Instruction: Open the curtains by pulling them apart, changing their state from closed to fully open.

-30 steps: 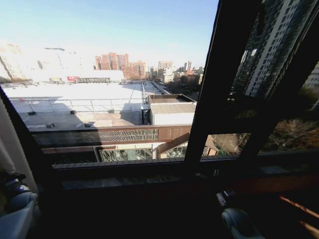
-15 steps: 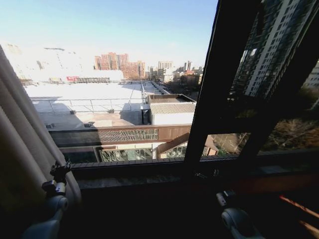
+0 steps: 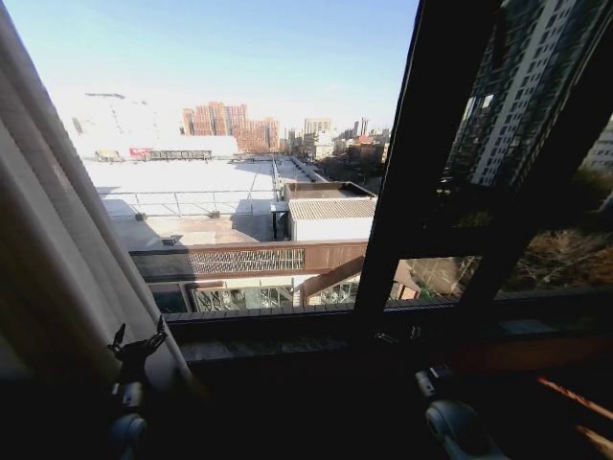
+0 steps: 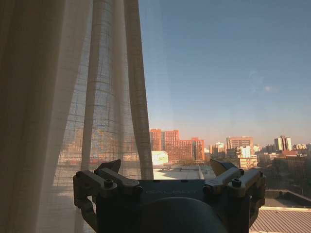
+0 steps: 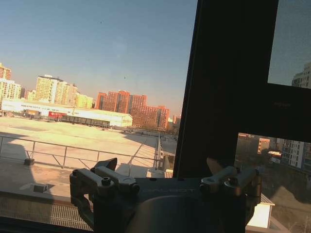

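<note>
Sheer cream curtains bunched in folds

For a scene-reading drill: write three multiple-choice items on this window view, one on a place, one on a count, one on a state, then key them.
1. Where in the head view does the sheer white-cream pleated curtain hang?
A. Left edge of the window
B. Across the middle pane
C. Right of the black frame bar

2. How many open grippers face the glass, counting both wrist views?
A. None
B. One
C. Two

3. What is the left gripper's state?
A. Shut on the curtain
B. Open, holding nothing
C. Shut on the window frame

Key:
1 A: the curtain is bunched at the left, leaving the glass beside the black window frame bar uncovered.
2 C: the left gripper and the right gripper both show spread fingers.
3 B: its fingers stand apart with city and sky between them, the curtain folds beside it.
</note>
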`<state>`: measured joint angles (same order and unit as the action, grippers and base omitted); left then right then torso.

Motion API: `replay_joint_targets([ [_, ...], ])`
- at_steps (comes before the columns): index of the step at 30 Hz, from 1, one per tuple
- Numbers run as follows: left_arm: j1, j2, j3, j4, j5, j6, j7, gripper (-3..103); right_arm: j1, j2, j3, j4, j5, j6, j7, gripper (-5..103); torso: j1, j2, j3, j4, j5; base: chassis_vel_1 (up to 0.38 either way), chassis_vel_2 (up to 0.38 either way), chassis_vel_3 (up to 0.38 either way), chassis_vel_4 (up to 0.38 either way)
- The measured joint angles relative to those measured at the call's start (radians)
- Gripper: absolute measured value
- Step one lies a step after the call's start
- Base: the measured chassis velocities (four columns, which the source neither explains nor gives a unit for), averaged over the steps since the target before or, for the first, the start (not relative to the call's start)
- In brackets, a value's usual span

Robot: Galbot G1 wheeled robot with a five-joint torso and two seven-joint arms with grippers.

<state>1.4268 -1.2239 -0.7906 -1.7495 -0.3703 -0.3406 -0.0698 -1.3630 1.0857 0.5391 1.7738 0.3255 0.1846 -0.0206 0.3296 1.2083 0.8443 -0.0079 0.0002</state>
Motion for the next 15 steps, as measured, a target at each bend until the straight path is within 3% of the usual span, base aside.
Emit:
replay_joint_targets([
  [5, 0.019, -0.004, 0.01, 0.006, 0.007, -0.031, 0.036, 100, 0.0, 0.0, 0.0, 0.0, 0.0, 0.0, 0.0, 100, 0.0, 0.0, 0.0, -0.0001, -0.0002, 0.0, 0.0, 0.0, 0.0],
  [15, 0.021, -0.008, 0.013, 0.008, -0.001, -0.031, 0.062, 100, 0.0, 0.0, 0.0, 0.0, 0.0, 0.0, 0.0, 100, 0.0, 0.0, 0.0, -0.0001, -0.0003, 0.0, 0.0, 0.0, 0.0],
])
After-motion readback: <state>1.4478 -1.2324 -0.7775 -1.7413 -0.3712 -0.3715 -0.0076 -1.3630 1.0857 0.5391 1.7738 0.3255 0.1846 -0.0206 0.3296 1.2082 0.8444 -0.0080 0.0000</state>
